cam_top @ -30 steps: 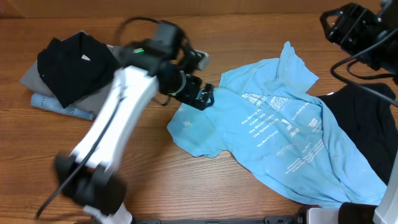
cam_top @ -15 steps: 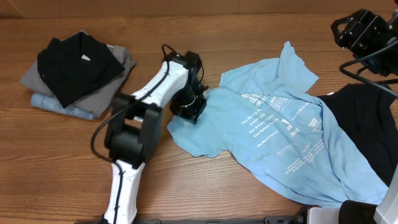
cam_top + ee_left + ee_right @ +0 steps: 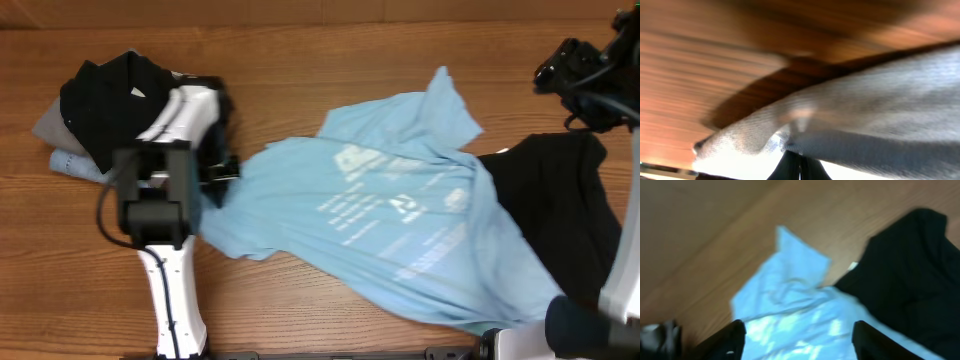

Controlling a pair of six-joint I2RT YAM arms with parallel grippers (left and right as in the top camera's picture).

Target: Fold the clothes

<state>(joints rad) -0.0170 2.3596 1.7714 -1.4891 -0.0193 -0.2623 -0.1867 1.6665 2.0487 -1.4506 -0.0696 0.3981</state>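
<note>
Light blue T-shirt [image 3: 390, 220] lay rumpled mid-desk [image 3: 350, 40], overlapping black garment [image 3: 560, 200]. Its left edge was clamped in left claw [image 3: 220, 170]. Right claw [image 3: 799, 339] was spread open, clear of cloth. Flattening step judged in hand. Next: T-shirt to be let go, black garment dragged away to the right.

T-shirt [image 3: 380, 230] sprawls across the middle of the table [image 3: 300, 40], running from centre-left down to the near right. Far left, toward the back, sits a folded stack [image 3: 105, 110], pieces piled one on another. The left gripper [image 3: 222, 172] is in between stack and T-shirt, right at the T-shirt's left edge. Over on the right, a loose garment [image 3: 560, 210] lies beside the T-shirt, their edges seemingly overlapping. The right gripper [image 3: 585, 75] hangs behind that garment, back-right corner.
</note>
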